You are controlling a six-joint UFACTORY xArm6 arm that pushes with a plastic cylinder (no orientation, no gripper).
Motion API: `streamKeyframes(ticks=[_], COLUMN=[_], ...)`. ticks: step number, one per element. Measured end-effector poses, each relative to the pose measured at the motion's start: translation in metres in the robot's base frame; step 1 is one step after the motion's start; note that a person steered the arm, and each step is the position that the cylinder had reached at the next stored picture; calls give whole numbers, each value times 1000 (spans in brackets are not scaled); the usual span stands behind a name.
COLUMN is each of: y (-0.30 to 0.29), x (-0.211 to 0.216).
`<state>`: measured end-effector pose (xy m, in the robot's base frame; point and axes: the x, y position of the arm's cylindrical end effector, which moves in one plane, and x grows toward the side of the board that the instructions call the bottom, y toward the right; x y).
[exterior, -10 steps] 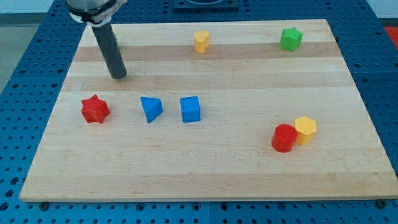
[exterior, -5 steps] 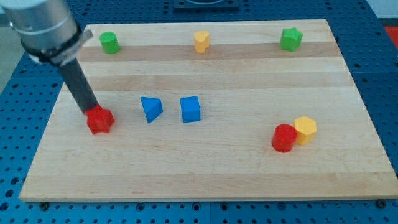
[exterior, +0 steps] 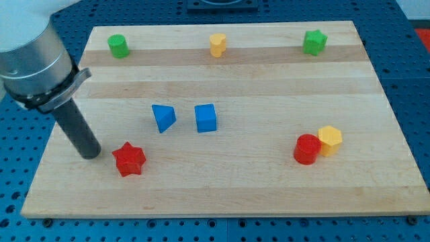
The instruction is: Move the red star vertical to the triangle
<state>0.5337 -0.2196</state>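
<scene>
The red star (exterior: 129, 159) lies on the wooden board near the view's lower left. The blue triangle (exterior: 163, 117) sits above and to the right of it, near the board's middle. My tip (exterior: 90, 154) rests on the board just left of the red star, with a small gap between them. The dark rod rises from it up and to the left into the grey arm body.
A blue cube (exterior: 206, 118) sits right of the triangle. A red cylinder (exterior: 307, 148) touches a yellow block (exterior: 330, 140) at the right. Along the top edge stand a green cylinder (exterior: 118, 46), a yellow block (exterior: 217, 44) and a green star (exterior: 314, 42).
My tip swept from the upper left down to the lower left. The red star moved down and to the right, from left of the triangle to below and left of it.
</scene>
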Motion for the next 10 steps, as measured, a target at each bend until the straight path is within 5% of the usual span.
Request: streamKeyframes(ticks=[5, 8, 10], y=[124, 35, 97], x=[-8, 6, 0])
